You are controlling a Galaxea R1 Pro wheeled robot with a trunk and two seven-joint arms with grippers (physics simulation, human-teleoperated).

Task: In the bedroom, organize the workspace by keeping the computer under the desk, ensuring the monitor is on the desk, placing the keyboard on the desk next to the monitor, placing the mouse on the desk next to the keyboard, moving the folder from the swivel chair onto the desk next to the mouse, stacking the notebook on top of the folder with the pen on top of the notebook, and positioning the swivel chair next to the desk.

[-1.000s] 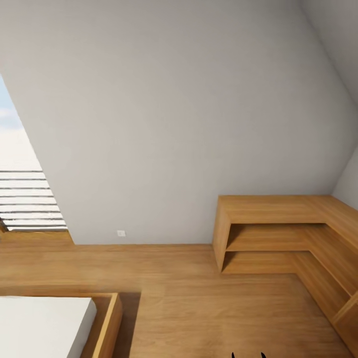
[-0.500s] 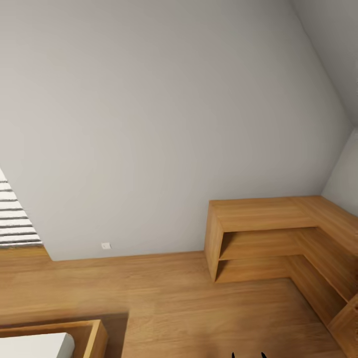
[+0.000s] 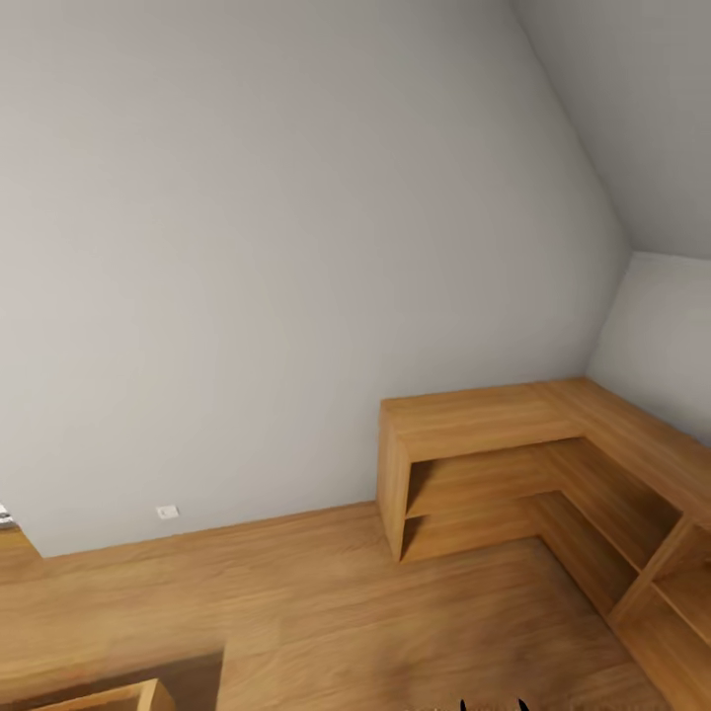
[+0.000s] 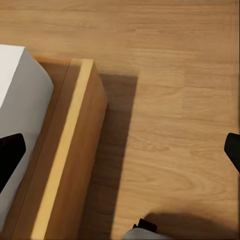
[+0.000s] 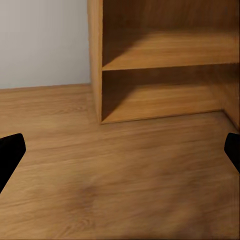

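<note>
Open floor (image 3: 326, 602) before corner shelving (image 3: 474, 464)

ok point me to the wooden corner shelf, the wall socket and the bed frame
wooden corner shelf (image 3: 474, 420): head view, on its top board near the left end.
wall socket (image 3: 168, 512): head view, on the small white plate low on the grey wall.
bed frame (image 4: 67, 150): left wrist view, on the light wooden side rail.

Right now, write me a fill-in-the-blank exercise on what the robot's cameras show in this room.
1. The L-shaped shelf unit stands in the room's ____.
2. The floor is made of ____.
3. The small white socket sits low on the grey ____.
4. In the left wrist view, the bed frame holds a ____ mattress.

Missing words: corner; wood; wall; white
</note>
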